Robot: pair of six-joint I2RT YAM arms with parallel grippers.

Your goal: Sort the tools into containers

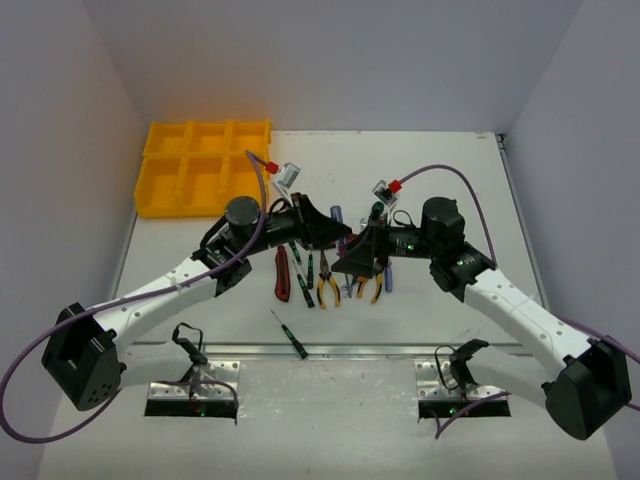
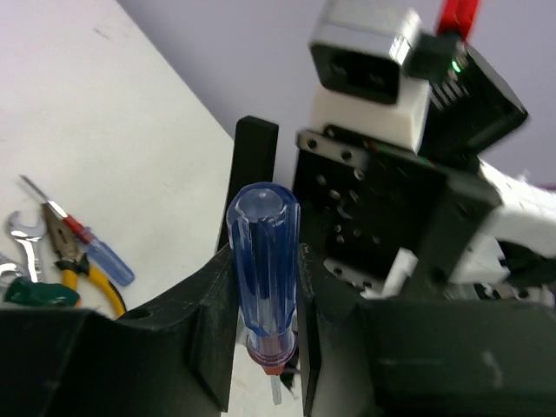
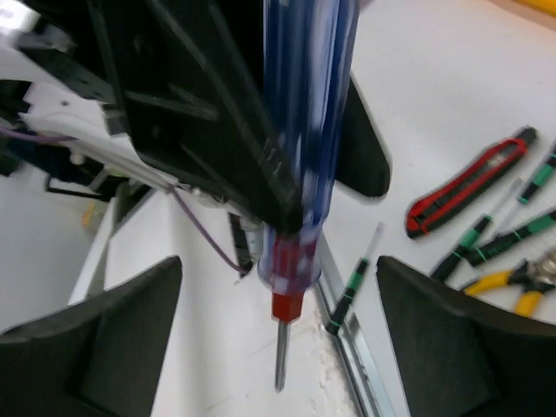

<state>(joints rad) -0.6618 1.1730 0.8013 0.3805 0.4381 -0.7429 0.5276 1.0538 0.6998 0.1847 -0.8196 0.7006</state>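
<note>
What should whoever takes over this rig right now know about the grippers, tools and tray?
Left gripper: shut on the blue-handled screwdriver, upright above the table.
Right gripper: open, fingers either side of that screwdriver, not gripping.
Other tools: lying mid-table; one green screwdriver apart near the front.
Yellow tray: far left, no tool visible inside.
Done: nothing sorted. Left: every tool.

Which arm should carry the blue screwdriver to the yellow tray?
Left. The left gripper is clamped on the blue screwdriver, the right gripper stands open around it, and the yellow tray sits far left, likely easier reach from that side.
</note>
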